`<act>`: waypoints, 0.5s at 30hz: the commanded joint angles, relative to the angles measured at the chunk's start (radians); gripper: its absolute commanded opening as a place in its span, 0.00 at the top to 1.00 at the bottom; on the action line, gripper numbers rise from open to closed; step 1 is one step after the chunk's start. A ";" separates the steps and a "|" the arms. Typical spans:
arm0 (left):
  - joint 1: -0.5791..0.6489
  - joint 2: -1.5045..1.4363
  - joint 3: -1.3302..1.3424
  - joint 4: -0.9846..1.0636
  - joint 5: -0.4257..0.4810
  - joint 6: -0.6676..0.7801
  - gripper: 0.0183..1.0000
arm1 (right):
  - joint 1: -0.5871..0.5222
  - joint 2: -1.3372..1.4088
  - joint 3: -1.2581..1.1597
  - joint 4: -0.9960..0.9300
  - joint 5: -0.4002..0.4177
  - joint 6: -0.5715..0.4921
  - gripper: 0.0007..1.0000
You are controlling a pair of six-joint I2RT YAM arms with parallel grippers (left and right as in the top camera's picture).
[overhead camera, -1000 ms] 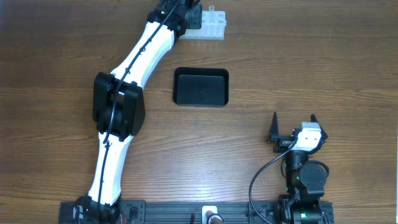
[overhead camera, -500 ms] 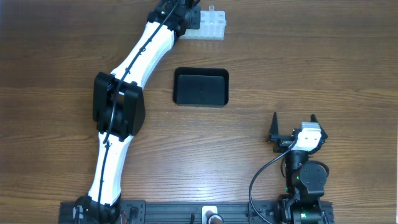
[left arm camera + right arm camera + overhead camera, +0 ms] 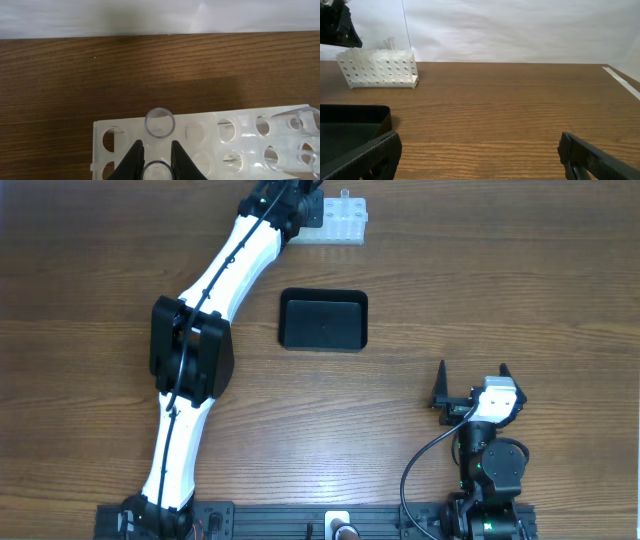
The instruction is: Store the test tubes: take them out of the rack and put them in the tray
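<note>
— Test tubes [image 3: 160, 122], clear ones: any stored already?
— None. The black rectangular plastic tray [image 3: 322, 322], mid-desk, is empty. They stand in the clear plastic rack [image 3: 340, 225] at the far edge; my left gripper [image 3: 156, 150] grasps one, right gripper [image 3: 472, 375] is released.

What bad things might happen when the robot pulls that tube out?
The left hand pinches a test tube in the clear rack. The rack looks light, so it may lift or slide along. A second tube stands right beside the fingers and may get bumped. The smooth tube might slip before reaching the black tray.
</note>
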 commanded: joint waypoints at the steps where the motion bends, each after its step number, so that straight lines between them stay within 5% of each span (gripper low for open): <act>1: -0.003 0.013 0.021 0.003 0.007 0.003 0.87 | -0.005 -0.010 -0.005 -0.004 -0.007 0.003 0.01; 15: -0.004 -0.009 0.049 -0.050 0.006 0.003 0.91 | -0.005 -0.010 -0.005 -0.004 -0.007 0.002 0.01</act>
